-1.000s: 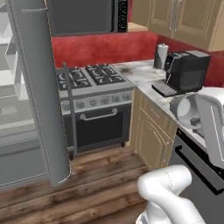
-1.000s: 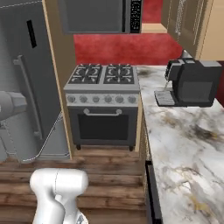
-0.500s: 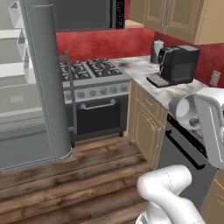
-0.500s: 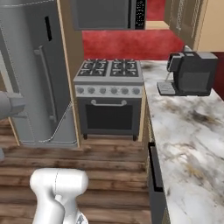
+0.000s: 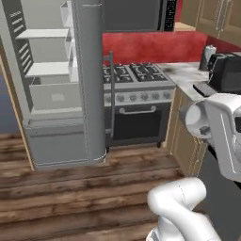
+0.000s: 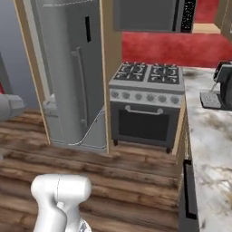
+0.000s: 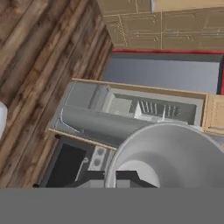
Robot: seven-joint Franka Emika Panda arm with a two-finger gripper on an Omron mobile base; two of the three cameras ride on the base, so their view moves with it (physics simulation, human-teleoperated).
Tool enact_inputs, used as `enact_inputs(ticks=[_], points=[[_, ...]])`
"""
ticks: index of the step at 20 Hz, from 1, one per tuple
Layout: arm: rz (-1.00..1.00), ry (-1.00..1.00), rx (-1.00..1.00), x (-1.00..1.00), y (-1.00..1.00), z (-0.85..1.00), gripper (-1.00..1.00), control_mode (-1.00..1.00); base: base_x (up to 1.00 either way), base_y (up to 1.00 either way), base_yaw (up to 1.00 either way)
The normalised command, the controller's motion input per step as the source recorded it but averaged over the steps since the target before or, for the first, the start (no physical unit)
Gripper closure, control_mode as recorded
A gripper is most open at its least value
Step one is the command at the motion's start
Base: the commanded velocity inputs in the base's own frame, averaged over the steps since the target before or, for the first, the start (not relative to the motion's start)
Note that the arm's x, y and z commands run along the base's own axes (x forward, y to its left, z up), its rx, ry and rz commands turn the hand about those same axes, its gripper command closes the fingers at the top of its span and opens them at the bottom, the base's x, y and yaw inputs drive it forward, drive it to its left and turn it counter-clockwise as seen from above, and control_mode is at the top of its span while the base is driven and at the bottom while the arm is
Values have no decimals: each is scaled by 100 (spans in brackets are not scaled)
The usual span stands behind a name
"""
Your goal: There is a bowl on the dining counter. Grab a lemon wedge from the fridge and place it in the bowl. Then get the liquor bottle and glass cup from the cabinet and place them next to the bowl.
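A: While the hand view tilts over the kitchen, the gripper (image 7: 117,178) has its two dark tips pinched on the rim of a grey bowl. Closed, holding it as far as I can tell.

B: Below it?

A: Wood plank floor (image 6: 113,172). Past that, the fridge (image 5: 56,94).

B: Fridge state?

A: Door (image 5: 89,80) swung wide, edge-on in the left base view. White shelves (image 5: 44,34) and a grey drawer (image 5: 54,96) show inside. The right base view gives the door's outer face, with the long bar handle (image 6: 80,86).

B: Lemon wedge?

A: Too small to tell on those shelves.

B: Next to the fridge?

A: Stove (image 6: 147,97) just beside it, black oven door, knobs along the front. Marbled counter (image 6: 208,136) runs along the right, with a dark coffee machine (image 6: 224,86) on it near the far end.

B: Back wall?

A: Red backsplash (image 6: 163,47), dark microwave (image 6: 149,13) above the stove, tan wall cabinets (image 5: 212,16) at the far right.
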Motion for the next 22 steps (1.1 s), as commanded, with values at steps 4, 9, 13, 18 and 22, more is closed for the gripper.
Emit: enact_inputs(ticks=[4,9,13,18,22], points=[[0,0,0,0,0,0,100,100,-37,80,51],[0,0,0,0,0,0,100,100,-20,84,57],[0,0,0,0,0,0,100,100,0,71,62],[0,0,0,0,0,0,100,100,13,57,60],[0,0,0,0,0,0,100,100,33,40,60]])
